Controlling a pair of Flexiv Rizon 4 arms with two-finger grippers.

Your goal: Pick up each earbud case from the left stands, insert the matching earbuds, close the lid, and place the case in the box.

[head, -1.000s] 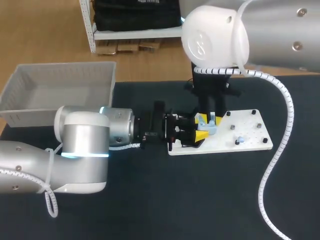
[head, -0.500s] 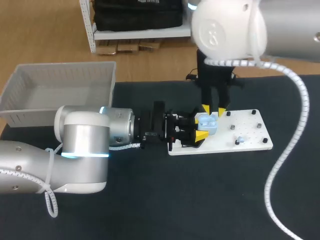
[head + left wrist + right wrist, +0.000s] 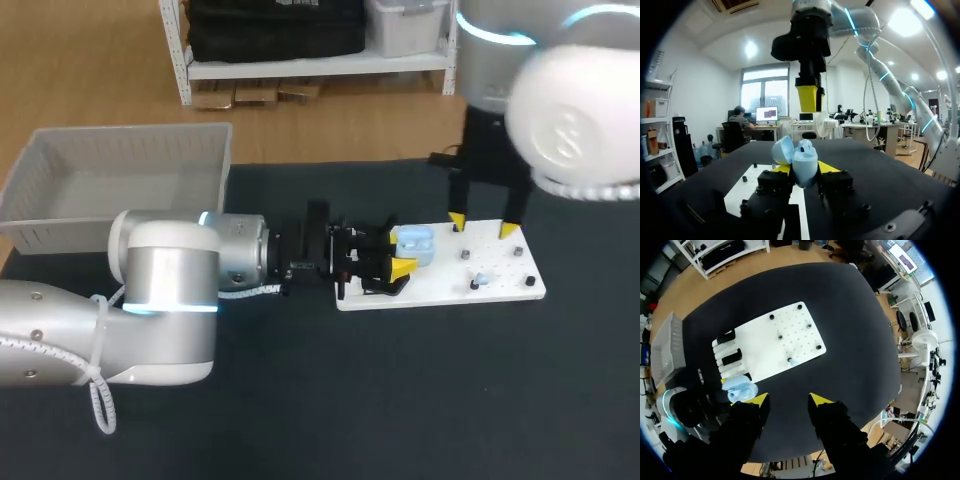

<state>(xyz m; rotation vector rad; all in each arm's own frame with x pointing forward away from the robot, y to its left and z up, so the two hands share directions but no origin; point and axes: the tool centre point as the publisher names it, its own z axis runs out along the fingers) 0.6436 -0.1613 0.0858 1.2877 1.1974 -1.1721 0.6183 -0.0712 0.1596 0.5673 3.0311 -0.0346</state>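
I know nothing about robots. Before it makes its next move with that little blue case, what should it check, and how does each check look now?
1. Left gripper shut on the blue case: ok.
2. Case lid open: ok.
3. All earbuds inside: not ok, one earbud lies on the white board.
4. Right gripper open and empty: ok.
5. Right gripper apart from the case: ok.
6. Grey box has room: ok.

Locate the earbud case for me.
In the head view, the earbud case sits in the left gripper at the left end of the white board, lid open, left of the right gripper.
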